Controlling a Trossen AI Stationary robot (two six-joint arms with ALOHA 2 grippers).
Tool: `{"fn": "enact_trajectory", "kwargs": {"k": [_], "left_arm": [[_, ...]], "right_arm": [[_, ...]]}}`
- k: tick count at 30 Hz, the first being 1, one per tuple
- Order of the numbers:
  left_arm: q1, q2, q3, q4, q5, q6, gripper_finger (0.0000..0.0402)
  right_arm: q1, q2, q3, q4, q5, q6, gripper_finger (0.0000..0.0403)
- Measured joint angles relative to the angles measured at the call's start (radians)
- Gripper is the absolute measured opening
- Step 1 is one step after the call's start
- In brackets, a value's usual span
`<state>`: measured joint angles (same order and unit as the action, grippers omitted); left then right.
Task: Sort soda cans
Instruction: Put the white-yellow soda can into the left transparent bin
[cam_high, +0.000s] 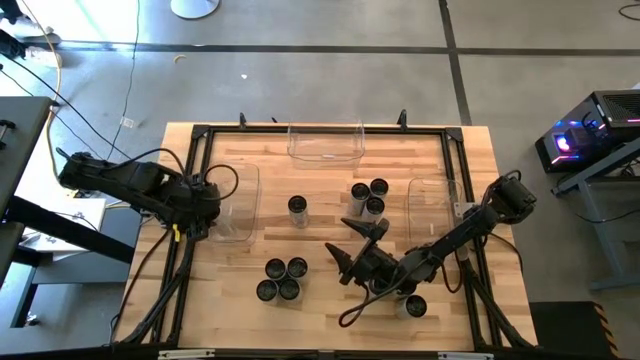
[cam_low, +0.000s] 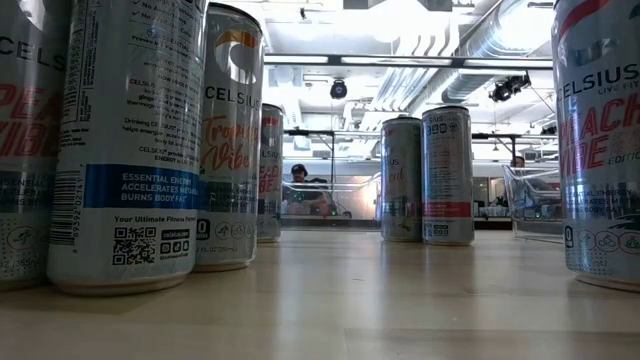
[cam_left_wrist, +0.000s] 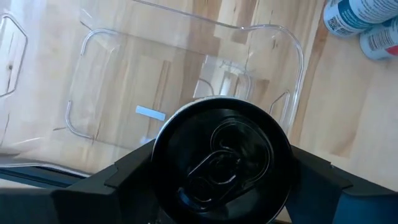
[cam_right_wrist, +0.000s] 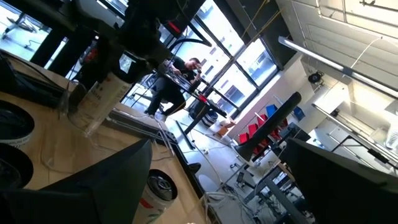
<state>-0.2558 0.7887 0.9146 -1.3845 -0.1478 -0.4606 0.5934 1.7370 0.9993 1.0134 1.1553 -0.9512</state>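
While the left gripper is grasping a soda can over a clear bin, its smooth rigid sides are probably favouring mid-body holds; right gripper is hanging released.

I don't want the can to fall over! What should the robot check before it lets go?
1. Held can sits between the left end effector's fingers: ok.
2. Held can is above the left bin, inside its rim: ok.
3. No other can shows in the left bin: ok.
4. Can's bottom resting on the bin floor: cannot tell.
5. Right end effector open, mid-table, away from the left bin: ok.
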Motion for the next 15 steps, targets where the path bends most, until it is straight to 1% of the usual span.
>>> {"fn": "enact_trajectory", "kwargs": {"k": [6, 9, 12, 15], "left_arm": [[0.000, -0.003, -0.014, 0.007, 0.000, -0.007, 0.0268], [0.000, -0.004, -0.065, 0.028, 0.013, -0.010, 0.0268], [0.000, -0.004, -0.109, 0.080, 0.041, -0.008, 0.0268], [-0.001, -0.009, -0.140, 0.123, 0.046, -0.005, 0.0268]], "right_arm": [[0.000, 0.000, 0.000, 0.000, 0.000, -0.012, 0.0365], [0.000, 0.000, 0.000, 0.000, 0.001, -0.018, 0.0365], [0.000, 0.000, 0.000, 0.000, 0.001, -0.022, 0.0365], [0.000, 0.000, 0.000, 0.000, 0.001, -0.028, 0.0365]]}}
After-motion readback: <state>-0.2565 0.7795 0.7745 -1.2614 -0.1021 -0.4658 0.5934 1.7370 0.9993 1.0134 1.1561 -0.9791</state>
